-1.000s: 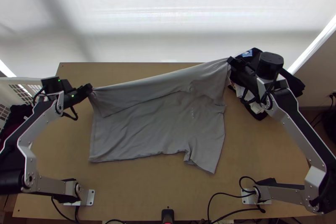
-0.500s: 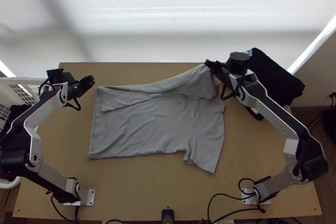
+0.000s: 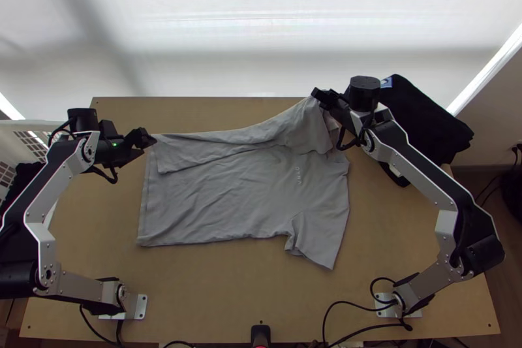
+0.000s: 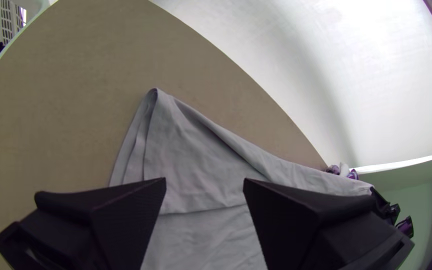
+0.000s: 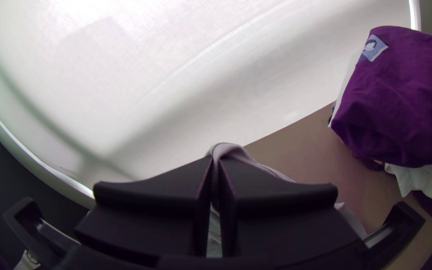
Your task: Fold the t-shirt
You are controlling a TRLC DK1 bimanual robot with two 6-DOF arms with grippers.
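Right hand shifted inward, pinching one t-shirt

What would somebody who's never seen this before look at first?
Probably the big grey t-shirt, lying across the middle of the table with its far side folded over. Next, maybe the right gripper, pinching the shirt near the table's far edge, and the left gripper, open by the shirt's other end. The dark pile of clothes at the table's far right might catch the eye too.
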